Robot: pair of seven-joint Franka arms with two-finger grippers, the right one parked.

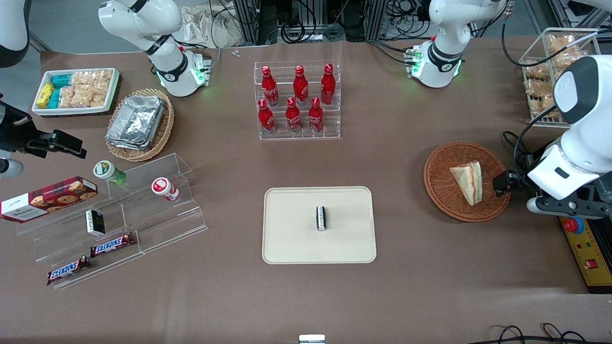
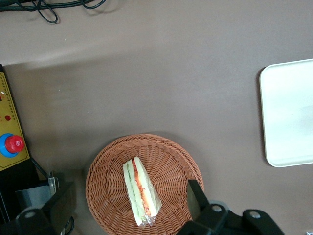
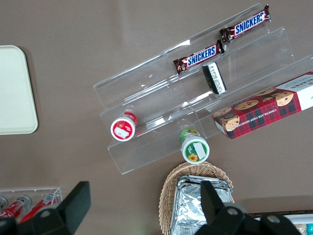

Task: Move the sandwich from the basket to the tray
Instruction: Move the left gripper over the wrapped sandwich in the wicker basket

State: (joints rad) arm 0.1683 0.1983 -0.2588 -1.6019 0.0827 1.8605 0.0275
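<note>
The sandwich (image 1: 467, 182) lies in the round reddish-brown basket (image 1: 437, 179), toward the working arm's end of the table. It stands on its crust edge, with the red and green filling edge showing on top between the two bread slices. Its long axis runs from the end nearer the front camera to the end farther from it, the narrow tip nearest the camera.

The left arm's gripper (image 2: 127, 205) hangs above the basket, apart from the sandwich and not yet at its level. The fingers (image 2: 195, 198) stand wide, with nothing between them. In the wrist view they appear on either side of the sandwich, one off the basket and one over its rim, so the closing line runs across the short width of the wedge. That alignment appears suited to a grasp on the two bread faces; a straight descent seems to be what remains.

The beige tray (image 1: 287, 248) lies near the table's middle, well apart from the basket. A small dark packet (image 1: 321, 218) stands at its centre; bare tray surface shows all round it.
</note>
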